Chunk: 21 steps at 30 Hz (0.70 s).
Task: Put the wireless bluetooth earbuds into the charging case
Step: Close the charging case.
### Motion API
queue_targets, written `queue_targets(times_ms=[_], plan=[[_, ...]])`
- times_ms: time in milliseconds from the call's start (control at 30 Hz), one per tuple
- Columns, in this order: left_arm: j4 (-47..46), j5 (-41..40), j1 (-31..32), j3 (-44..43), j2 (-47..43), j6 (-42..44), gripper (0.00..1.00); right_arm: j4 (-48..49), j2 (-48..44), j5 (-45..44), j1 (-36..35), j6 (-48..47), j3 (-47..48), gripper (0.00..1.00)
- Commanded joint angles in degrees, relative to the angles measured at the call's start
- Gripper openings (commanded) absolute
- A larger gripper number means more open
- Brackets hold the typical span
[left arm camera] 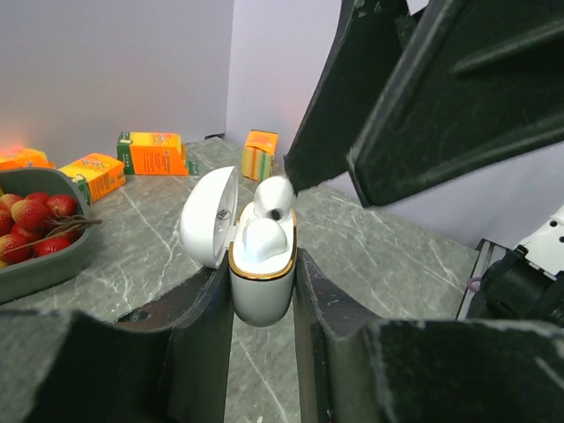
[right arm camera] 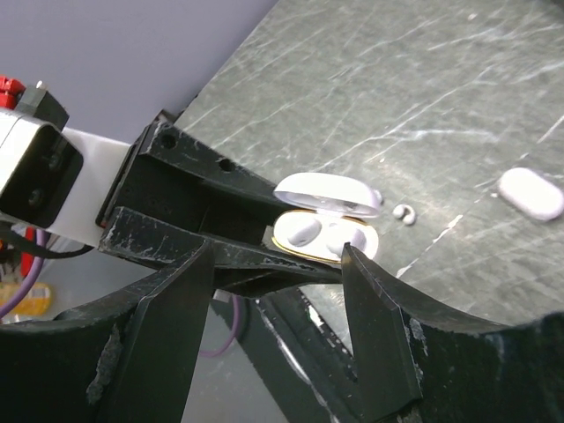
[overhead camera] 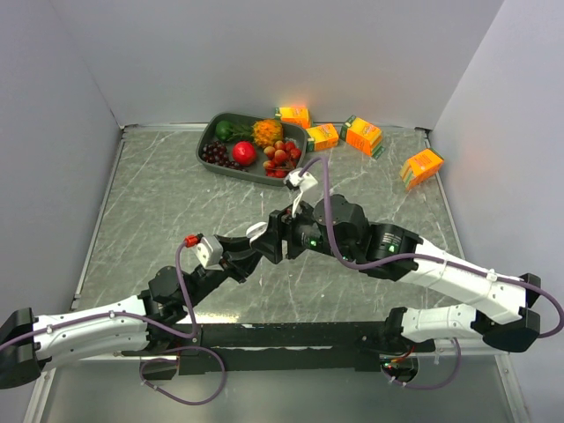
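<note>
Right now one earbud sits snug in its well in the charging case, while a second earbud stands tilted over the other well, only partly in as far as I can tell. The case is held up off the bench with its lid swung open to one side. The left end effector pinches its lower body, a finger pressed against each flank. I take that hold to be there so the mouth faces up and stays steady for the other arm. The right end effector reaches in from above with its fingers spread wide, gripping nothing. One fingertip looks to be right against the tilted earbud, probably to nudge it home. Below, a loose earbud lies on the bench, and a closed white case lies farther off, likely waiting its turn. At the far end stand a tray of fruit and some orange cartons. Their print is too small to read, and so is a dark mark inside the lid.
</note>
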<state>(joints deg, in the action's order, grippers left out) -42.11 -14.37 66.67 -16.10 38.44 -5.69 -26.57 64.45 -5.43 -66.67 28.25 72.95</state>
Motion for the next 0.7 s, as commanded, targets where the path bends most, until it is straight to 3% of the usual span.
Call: queue_targets(times_ms=[0, 267, 500, 600, 633, 667], plan=[[-3.7, 1.7, 0.3, -2.0, 0.0, -0.9, 0.01, 1.7, 1.0, 1.8, -1.2, 1.3, 1.8, 0.67], [-3.4, 1.7, 0.3, -2.0, 0.1, -0.8, 0.01, 1.7, -0.2, 0.6, -1.3, 1.0, 2.1, 0.67], [0.0, 1.8, 0.2, -1.3, -1.7, -1.4, 0.01, -3.2, -2.8, -6.3, 0.6, -1.6, 4.5, 0.68], [1.2, 4.8, 0.2, -0.1, -3.3, -1.7, 0.01, -7.8, 0.3, -6.6, 3.8, -3.3, 7.8, 0.57], [1.6, 6.4, 0.2, 0.1, -3.6, -1.7, 0.01, -9.0, 1.4, -6.7, 4.4, -3.8, 9.0, 0.43], [2.1, 7.3, 0.3, 0.0, -4.1, -1.6, 0.01, -10.7, 3.6, -6.8, 4.8, -5.0, 11.1, 0.38]])
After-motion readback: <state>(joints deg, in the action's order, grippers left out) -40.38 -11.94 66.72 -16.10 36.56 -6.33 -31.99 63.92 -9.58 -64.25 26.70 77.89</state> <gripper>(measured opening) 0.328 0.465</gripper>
